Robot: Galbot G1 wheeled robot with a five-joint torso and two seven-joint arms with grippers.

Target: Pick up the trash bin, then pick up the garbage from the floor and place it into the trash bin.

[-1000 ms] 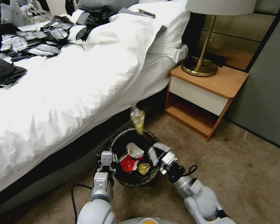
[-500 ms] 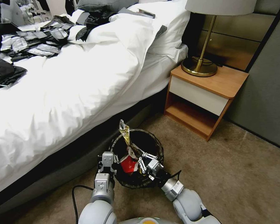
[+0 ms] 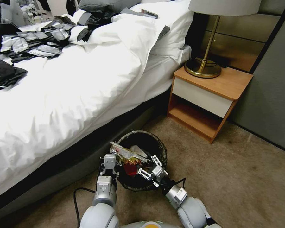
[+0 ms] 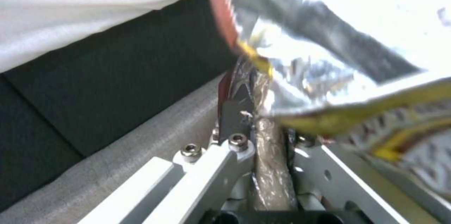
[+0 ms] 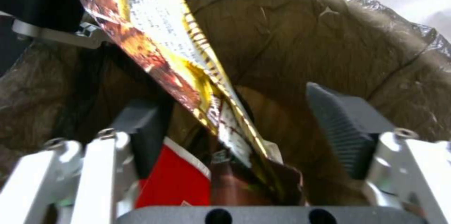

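- Low in the frame's centre, the trash bin point(image 3: 142, 164) is held up over the carpet point(image 3: 243, 177) beside the bed point(image 3: 69, 95).
- The left gripper point(image 3: 109, 162) is clamped on the bin's near-left rim.
- The right gripper point(image 3: 146, 166) hangs inside the bin, jaws spread wide, holding nothing.
- A yellow wrapper point(image 3: 128, 153) lies loose across the bin's mouth, between those fingers.

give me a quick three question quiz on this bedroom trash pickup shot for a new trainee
1. True or false: the right gripper is open, with the yellow wrapper loose between its fingers.
2. What is the left gripper shut on?
3. The trash bin is: A) on the nightstand, B) over the carpet beside the bed, C) on the bed.

Key: 1 true. 2 the bin's liner-covered rim. 3 B.
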